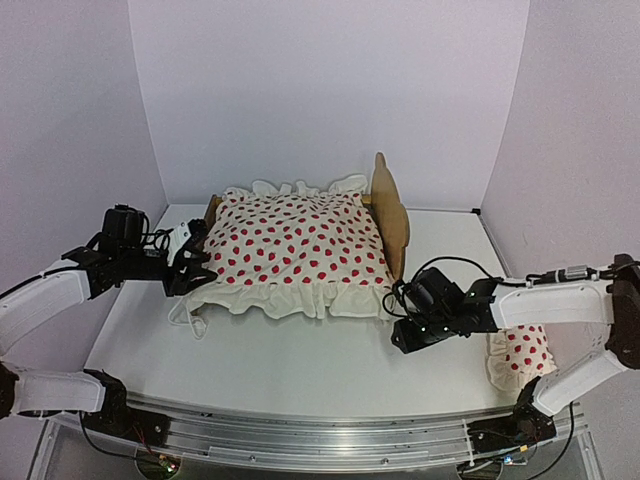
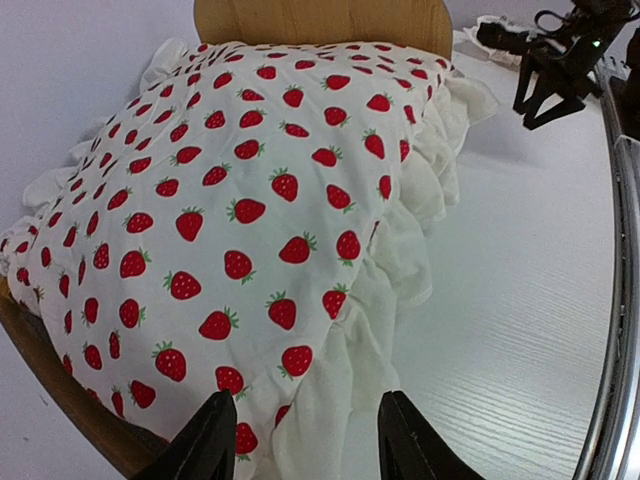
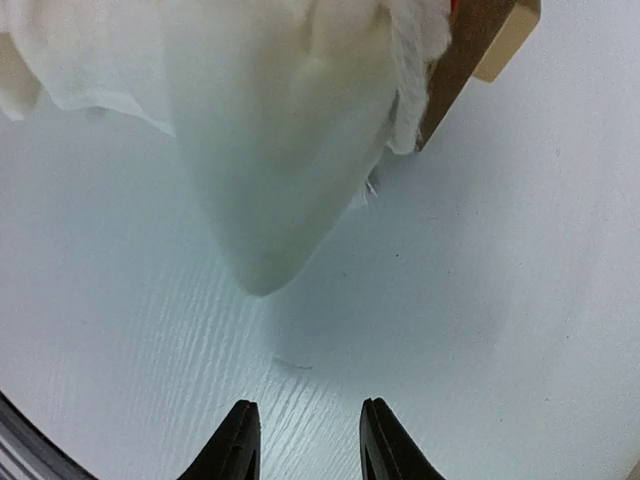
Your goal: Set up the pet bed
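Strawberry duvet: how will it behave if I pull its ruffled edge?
Probably floppy: the duvet drapes over the bed frame and its ruffle hangs limp, so a pulled edge would likely lift alone. It looks puffy, so probably light.

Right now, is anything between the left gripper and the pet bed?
Yes. The strawberry duvet lies over the pet bed, and its white ruffle hangs right in front of the open left gripper.

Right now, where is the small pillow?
Top view: the pillow lies at the table's near-right edge, beside the right arm, apart from the pet bed.
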`<state>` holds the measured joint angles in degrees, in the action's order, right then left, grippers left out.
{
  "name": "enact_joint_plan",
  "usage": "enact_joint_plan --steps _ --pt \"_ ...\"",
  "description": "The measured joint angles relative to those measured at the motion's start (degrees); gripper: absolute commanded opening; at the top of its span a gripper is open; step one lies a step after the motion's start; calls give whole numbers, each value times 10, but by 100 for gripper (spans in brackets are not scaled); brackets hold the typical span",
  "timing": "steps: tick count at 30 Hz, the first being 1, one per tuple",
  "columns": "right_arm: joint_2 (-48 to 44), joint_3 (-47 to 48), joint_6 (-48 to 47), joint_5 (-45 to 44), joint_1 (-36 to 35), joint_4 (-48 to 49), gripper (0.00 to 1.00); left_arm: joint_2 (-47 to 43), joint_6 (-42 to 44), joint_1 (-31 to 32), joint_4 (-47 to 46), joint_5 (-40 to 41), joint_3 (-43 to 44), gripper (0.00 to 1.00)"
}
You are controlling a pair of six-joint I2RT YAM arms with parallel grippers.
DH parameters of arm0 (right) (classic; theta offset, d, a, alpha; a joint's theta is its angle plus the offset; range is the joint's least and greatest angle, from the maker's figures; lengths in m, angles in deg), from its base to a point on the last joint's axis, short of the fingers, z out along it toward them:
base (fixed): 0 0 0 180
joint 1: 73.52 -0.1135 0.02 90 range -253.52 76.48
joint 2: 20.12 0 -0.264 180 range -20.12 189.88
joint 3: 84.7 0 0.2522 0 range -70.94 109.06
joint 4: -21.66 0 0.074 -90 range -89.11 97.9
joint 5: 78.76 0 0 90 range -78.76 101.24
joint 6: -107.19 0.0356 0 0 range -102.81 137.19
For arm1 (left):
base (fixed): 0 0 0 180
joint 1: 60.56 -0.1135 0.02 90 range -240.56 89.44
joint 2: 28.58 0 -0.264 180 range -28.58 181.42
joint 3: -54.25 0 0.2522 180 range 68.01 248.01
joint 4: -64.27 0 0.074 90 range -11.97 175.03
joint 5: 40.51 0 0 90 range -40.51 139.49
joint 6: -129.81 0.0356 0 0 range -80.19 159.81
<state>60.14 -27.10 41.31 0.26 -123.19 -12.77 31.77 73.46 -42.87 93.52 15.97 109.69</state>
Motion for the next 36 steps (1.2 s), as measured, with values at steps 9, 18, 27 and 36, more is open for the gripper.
enact_joint_plan --steps 9,18,27,36 --pt "70 -62 -17 -12 37 204 39 1 4 108 -4 -24 1 51" --pt "154 -66 -21 -16 52 313 36 52 -16 166 -56 -28 -10 49" --pt "194 -62 -12 -55 61 393 23 102 -7 219 -103 -29 -10 49" --pt "221 -57 25 -85 67 432 0 139 -17 240 -131 -28 -7 48"
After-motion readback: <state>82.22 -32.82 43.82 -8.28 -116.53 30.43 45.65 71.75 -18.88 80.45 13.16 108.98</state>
